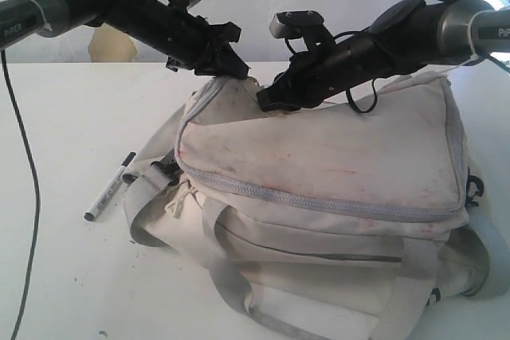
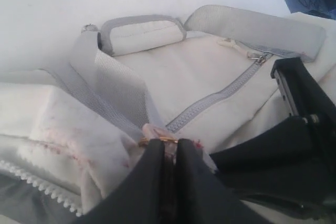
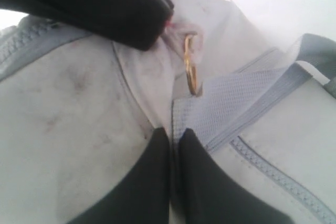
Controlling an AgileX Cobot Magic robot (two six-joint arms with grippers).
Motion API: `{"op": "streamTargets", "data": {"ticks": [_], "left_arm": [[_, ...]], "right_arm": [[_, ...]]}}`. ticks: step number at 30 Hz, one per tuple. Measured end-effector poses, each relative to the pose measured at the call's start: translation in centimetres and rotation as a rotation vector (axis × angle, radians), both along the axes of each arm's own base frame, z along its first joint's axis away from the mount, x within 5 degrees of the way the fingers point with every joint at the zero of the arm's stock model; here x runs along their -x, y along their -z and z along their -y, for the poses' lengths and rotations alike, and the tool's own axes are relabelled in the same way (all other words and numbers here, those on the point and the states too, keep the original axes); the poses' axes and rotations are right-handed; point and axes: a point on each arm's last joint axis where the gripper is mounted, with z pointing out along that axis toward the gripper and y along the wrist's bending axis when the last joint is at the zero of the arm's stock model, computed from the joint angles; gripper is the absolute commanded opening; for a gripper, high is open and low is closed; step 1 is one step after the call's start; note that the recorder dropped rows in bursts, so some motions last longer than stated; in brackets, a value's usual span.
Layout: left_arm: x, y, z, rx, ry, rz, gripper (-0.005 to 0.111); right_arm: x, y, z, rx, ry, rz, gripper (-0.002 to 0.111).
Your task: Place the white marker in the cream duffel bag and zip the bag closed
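On the table [image 1: 72,117] left of the cream duffel bag [image 1: 319,157], the white marker [image 1: 110,187] lies well apart from the 2 grippers. Left wrist view: the left gripper [image 2: 169,149] pinches the bag's ringed tab [image 2: 156,132]. Right wrist view: the right gripper [image 3: 174,142] pinches bag fabric.

Wears matte black casings on both jointed arms [image 1: 159,17], shows grey tubular forearms [image 1: 36,5] lettered PiPER [image 1: 9,31] in white, trails thin black cables [image 1: 36,185], ends in smooth black wedge fingers [image 2: 147,182].
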Motion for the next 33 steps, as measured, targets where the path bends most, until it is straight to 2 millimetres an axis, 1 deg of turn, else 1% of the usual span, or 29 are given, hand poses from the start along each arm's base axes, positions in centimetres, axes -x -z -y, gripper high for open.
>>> {"op": "streamTargets", "data": {"ticks": [3,5,7,9,13,16,23,25,30,33], "left_arm": [[0.1,0.0,0.0,0.002,0.003,-0.007,0.014],[0.0,-0.1,0.0,0.011,-0.001,-0.011,0.024],[-0.2,-0.2,-0.2,0.035,-0.017,-0.016,0.029],[-0.4,-0.4,-0.5,0.058,-0.037,-0.027,0.031],[-0.5,-0.3,-0.8,0.043,-0.052,-0.030,0.031],[-0.4,-0.1,-0.9,0.022,-0.034,-0.024,0.031],[-0.4,-0.2,-0.7,0.018,0.012,0.047,0.031],[-0.4,-0.1,-0.3,-0.007,0.015,0.067,0.034],[0.2,0.8,1.3,-0.149,0.036,0.127,0.048],[0.2,0.9,2.0,-0.180,-0.015,0.126,0.048]], "right_arm": [[0.0,0.0,0.0,-0.004,0.003,-0.008,0.000],[0.1,0.0,0.0,-0.004,0.001,-0.012,0.000],[0.1,0.1,0.0,0.008,-0.009,-0.013,0.000],[0.2,0.1,0.0,0.013,-0.013,-0.012,0.000],[0.2,0.1,0.0,0.014,-0.013,-0.013,0.000],[0.2,0.1,0.0,0.014,-0.013,-0.013,0.000],[0.2,0.1,0.0,0.013,-0.015,-0.015,0.000],[0.2,0.1,0.0,0.013,-0.016,-0.016,0.000],[0.2,0.1,0.0,0.016,-0.020,-0.016,0.000],[0.3,0.2,0.0,0.016,-0.025,-0.020,0.000]]}}
